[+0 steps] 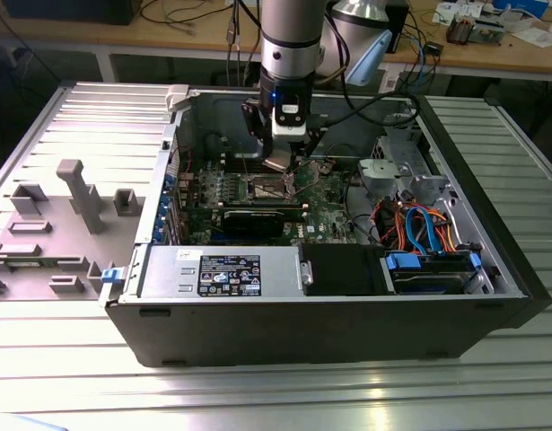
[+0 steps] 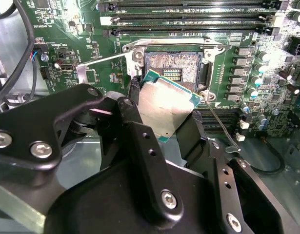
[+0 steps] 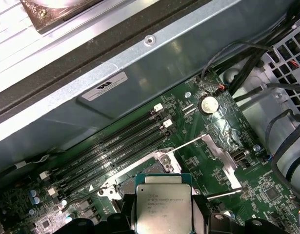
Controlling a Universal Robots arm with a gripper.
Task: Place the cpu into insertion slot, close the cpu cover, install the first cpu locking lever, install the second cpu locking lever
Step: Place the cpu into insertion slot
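Your gripper (image 2: 164, 111) is clenched on the cpu (image 2: 168, 102), holding it just above the insertion slot (image 2: 175, 66), not yet seated. Square its edges to the slot's rim and level it; don't force it.

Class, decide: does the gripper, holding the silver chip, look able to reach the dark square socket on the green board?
Probably yes. The gripper holds the small square silver-topped cpu close over the dark, silver-rimmed insertion slot, which lies uncovered with nothing between them.
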